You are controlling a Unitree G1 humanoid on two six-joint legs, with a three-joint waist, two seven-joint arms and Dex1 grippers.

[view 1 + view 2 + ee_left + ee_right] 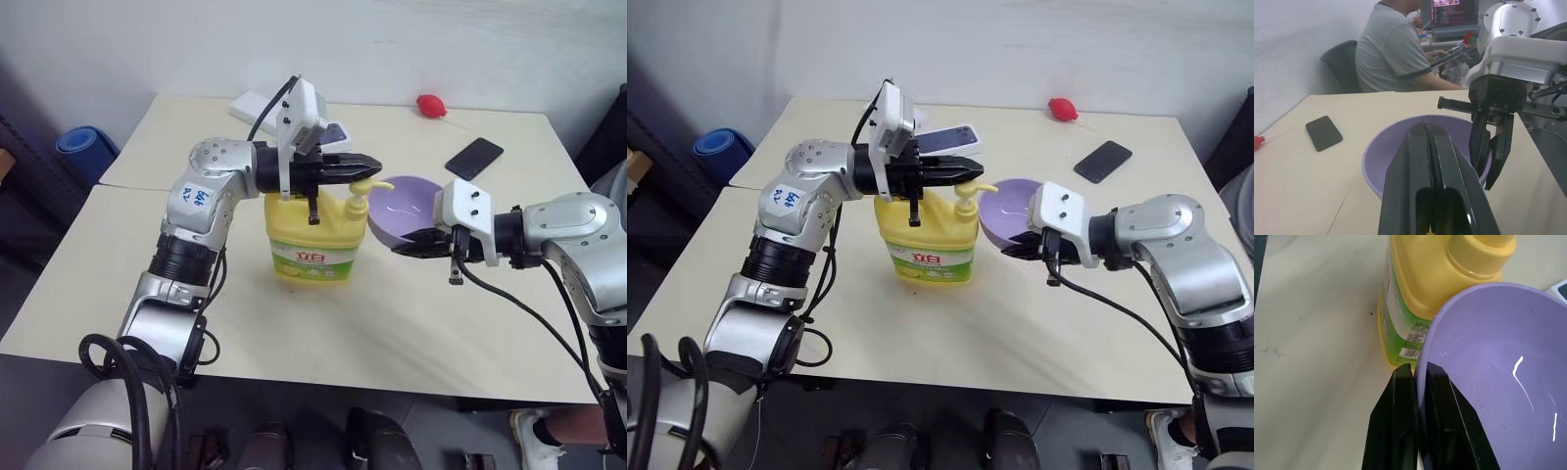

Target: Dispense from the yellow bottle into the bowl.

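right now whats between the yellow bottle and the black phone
The bowl, tilted, its rim pinched by the right gripper, as the left eye view shows.

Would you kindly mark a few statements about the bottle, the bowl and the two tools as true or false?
1. The right tool is clamped on the rim of the bowl. True.
2. The bowl lies flat on the table. False: it is held tilted, its opening toward the yellow bottle.
3. The left tool, shut, sits over the bottle's pump nozzle. True.
4. The yellow bottle lies on its side. False: it stands upright.
5. A black phone lies on the table beyond the bowl. True.
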